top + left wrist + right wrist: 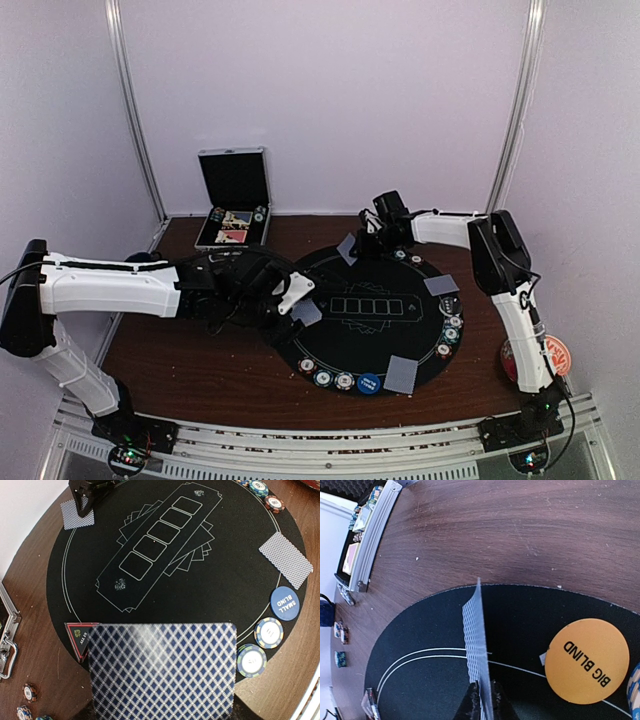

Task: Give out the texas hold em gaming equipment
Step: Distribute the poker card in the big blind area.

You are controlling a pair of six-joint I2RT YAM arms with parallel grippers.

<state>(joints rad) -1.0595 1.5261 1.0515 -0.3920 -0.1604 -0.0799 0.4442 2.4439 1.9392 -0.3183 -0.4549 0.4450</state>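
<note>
Right arm point(445, 228) reaches to the upper edge of the round black mat point(330, 345). The right jaws are pinched shut on the edge-on card point(476, 630), a thin sliver in the right wrist view over the mat's rim. The orange disc point(586, 660), marked BIG BLIND, lies flat at lower right of that view.

Left arm point(110, 285) stretches to the mat's left edge. The left jaws are hidden in the left wrist view. The blurred card point(162, 672) they grip fills the lower frame, lifted over the mat and overlapping the red triangle marker point(76, 639).

Loose on the mat: blue disc point(285, 603) marked SMALL BLIND, chips point(268, 632) at lower right, flat card point(286, 560) at right.

Open case point(235, 205) stands on the worktop point(180, 370), upper left in the top view.
</note>
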